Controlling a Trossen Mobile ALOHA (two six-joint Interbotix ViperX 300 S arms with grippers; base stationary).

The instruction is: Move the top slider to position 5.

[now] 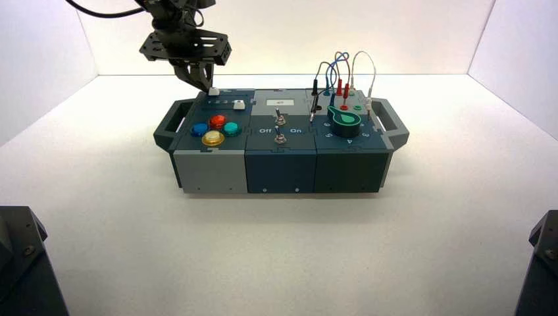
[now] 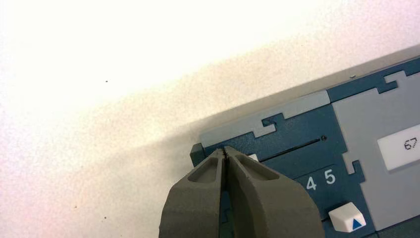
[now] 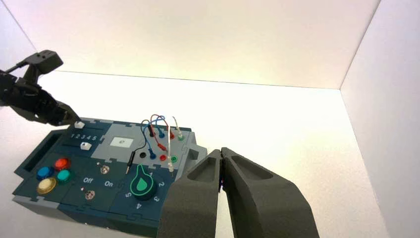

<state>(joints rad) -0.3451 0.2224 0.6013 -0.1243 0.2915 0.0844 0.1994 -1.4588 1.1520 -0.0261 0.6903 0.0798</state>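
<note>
The top slider (image 1: 214, 91) is a tiny white knob at the back left of the box (image 1: 210, 172). In the left wrist view the top slider (image 2: 254, 157) sits at the end of its dark slot (image 2: 292, 148) far from the printed 4 and 5. My left gripper (image 2: 225, 150) is shut, with nothing between its fingers. Its tips are right beside the knob, on the side away from the 5. From above, the left gripper (image 1: 201, 84) hangs over the box's back left corner. My right gripper (image 3: 221, 154) is shut and parked off the box's front right.
The twin white knob with a blue triangle (image 2: 347, 218) sits just in front of the top slider. The box also carries coloured round buttons (image 1: 215, 129), two toggle switches (image 1: 279, 128), a green knob (image 1: 344, 119), plugged wires (image 1: 339, 72) and a small display (image 2: 402, 148).
</note>
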